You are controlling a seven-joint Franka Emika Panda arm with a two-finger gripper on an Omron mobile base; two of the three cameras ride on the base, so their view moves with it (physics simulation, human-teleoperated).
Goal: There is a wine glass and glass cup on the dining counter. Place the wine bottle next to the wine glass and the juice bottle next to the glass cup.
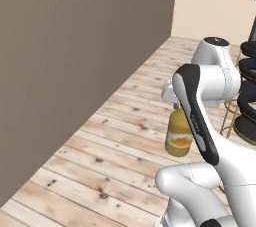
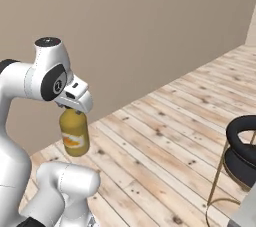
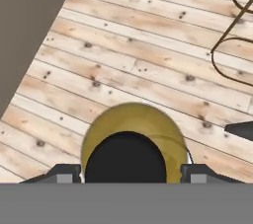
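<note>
Juice bottle hangs upright at six o'clock beneath the gripper, whose fingers clamp its dark-capped neck, carried above the plank floor. A brown wall runs at nine o'clock; black stools stand at three o'clock, with bare floorboards between.

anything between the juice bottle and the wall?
Nothing. Bare plank floor between the held juice bottle and the grey-brown wall, seen in the right base view.
</note>
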